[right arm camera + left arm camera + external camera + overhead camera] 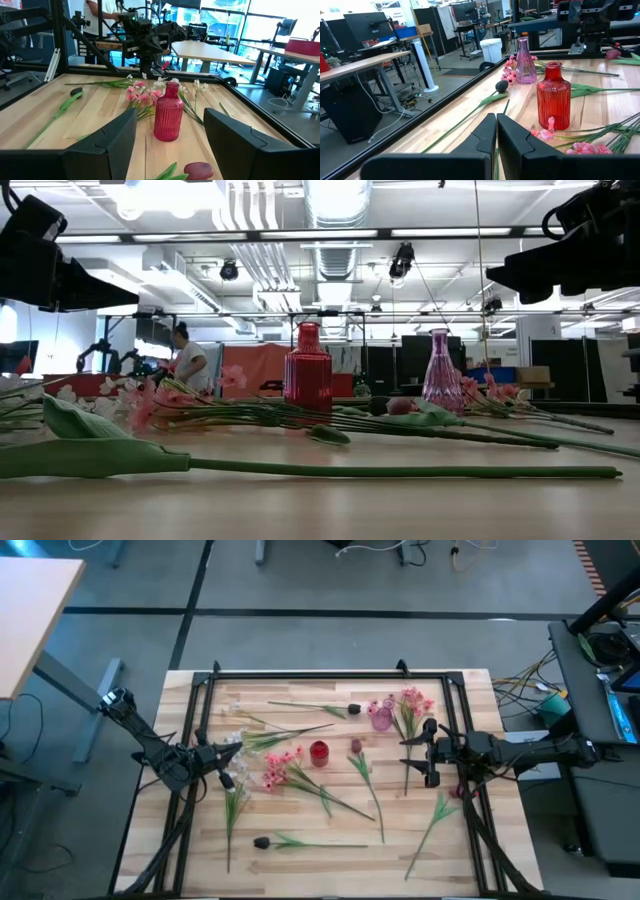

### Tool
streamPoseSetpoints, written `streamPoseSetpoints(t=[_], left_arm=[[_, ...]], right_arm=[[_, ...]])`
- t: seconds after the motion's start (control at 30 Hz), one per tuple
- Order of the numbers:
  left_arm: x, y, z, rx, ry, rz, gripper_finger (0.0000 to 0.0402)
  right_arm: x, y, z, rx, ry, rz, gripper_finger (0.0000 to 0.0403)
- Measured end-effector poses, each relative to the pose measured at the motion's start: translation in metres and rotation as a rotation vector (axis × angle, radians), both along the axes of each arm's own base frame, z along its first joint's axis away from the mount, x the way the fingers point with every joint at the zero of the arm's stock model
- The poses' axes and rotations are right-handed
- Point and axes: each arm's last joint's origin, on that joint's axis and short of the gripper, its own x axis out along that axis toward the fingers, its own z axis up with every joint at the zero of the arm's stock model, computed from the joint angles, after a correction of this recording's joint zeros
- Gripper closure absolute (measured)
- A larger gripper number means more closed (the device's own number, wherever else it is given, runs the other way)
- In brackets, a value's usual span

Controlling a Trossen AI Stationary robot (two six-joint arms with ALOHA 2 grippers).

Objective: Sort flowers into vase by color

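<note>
Flowers lie flat on the wooden table: pink sprays (282, 768) beside the red vase (319, 752), another pink spray (412, 705) by the pink glass vase (381, 720), white sprigs (235, 740), near-black buds (262, 841) (353, 709), and a dark red bud (356, 745). Both vases stand upright and hold nothing. My left gripper (225, 762) is shut, above the white sprigs at the table's left. My right gripper (428, 754) is open at the table's right and faces the red vase (168, 111). The dark red bud (198, 170) lies ahead of its fingers.
A black frame (330, 673) runs around the tabletop. A dark pink tulip lies near the right arm. In the low view a long green stem (400, 471) crosses the front of the table. A person (188, 360) stands in the room far behind the table.
</note>
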Motion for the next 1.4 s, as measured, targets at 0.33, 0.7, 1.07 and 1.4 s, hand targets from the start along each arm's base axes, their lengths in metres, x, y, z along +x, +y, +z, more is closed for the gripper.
streamPoseSetpoints(t=[0.33,0.7,1.07,1.4], left_arm=[[0.0,0.0,0.0,0.0,0.0,0.0,0.0402],[0.0,0.0,0.0,0.0,-0.001,0.0,0.0402],[0.0,0.0,0.0,0.0,0.0,0.0,0.0402],[0.002,-0.002,0.015,-0.378,-0.299,0.015,0.0402]], right_arm=[[0.0,0.0,0.0,0.0,0.0,0.0,0.0179],[0.0,0.0,0.0,0.0,0.0,0.0,0.0179],[0.0,0.0,0.0,0.0,0.0,0.0,0.0179],[-0.001,0.0,0.008,0.235,-0.09,0.012,0.0179]])
